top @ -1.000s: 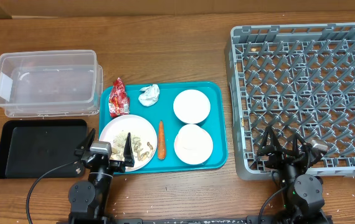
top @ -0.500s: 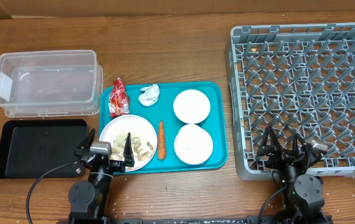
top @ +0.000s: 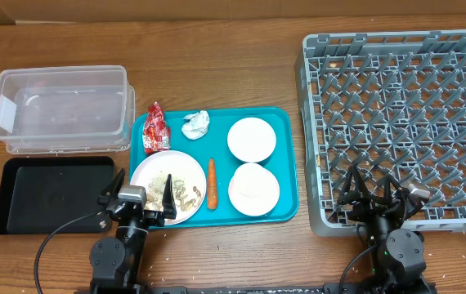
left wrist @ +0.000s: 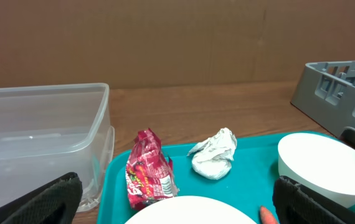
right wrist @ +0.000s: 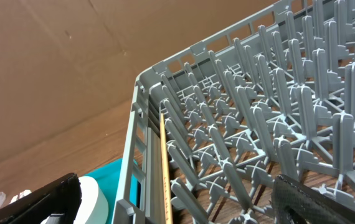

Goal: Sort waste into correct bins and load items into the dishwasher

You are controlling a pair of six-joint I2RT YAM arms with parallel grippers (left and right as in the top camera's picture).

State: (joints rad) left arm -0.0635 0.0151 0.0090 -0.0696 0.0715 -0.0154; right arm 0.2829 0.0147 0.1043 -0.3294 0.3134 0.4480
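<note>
On the teal tray (top: 217, 114) lie a red wrapper (top: 156, 128), a white paper ball (top: 195, 124), an orange carrot (top: 212, 183), a white plate (top: 185, 170) with rice-like scraps (top: 170, 191), and two white bowls (top: 252, 139) (top: 254, 189). No separate cup shows. The clear tub (top: 60, 110) and black tray (top: 53, 194) are at the left, the grey dish rack (top: 396, 122) at the right. My left gripper (top: 135, 204) (left wrist: 180, 205) is open at the plate's near edge, facing the wrapper (left wrist: 149, 171) and paper ball (left wrist: 215, 154). My right gripper (top: 384, 200) (right wrist: 177, 205) is open over the rack's near left corner (right wrist: 258, 124).
The teal tray sits between the bins and the rack. Bare wooden table runs along the back. A brown cardboard wall stands behind the table in both wrist views. A bowl (right wrist: 93, 199) shows at the left of the right wrist view.
</note>
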